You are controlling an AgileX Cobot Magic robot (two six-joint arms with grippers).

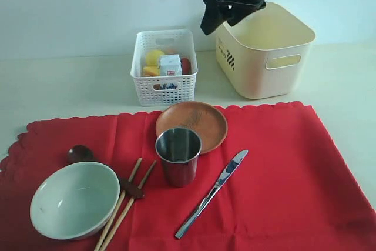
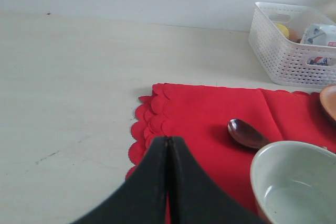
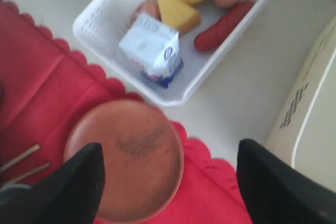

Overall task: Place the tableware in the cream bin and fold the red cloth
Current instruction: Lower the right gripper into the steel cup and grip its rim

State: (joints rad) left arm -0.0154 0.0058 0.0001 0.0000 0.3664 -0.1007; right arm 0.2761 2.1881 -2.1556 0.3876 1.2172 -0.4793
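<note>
Pale table [image 1: 70,86], red cloth [image 1: 282,168] under bowl [image 1: 73,199], cup [image 1: 178,156], plate [image 1: 200,119], knife [image 1: 212,194], left tool [image 2: 168,140] closed, empty, right tool [image 3: 169,153] spread open near cream bin [image 1: 264,63]

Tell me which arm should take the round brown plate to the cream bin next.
Right, probably. The right hand is open beside the cream plastic bin, with the round brown plate framed between its fingers. The left hand is shut, held well above the scalloped red cloth's outer edge.

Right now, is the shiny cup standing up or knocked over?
Standing up. The steel cup rests on its base on the red cloth, and its round open mouth faces straight up.
</note>
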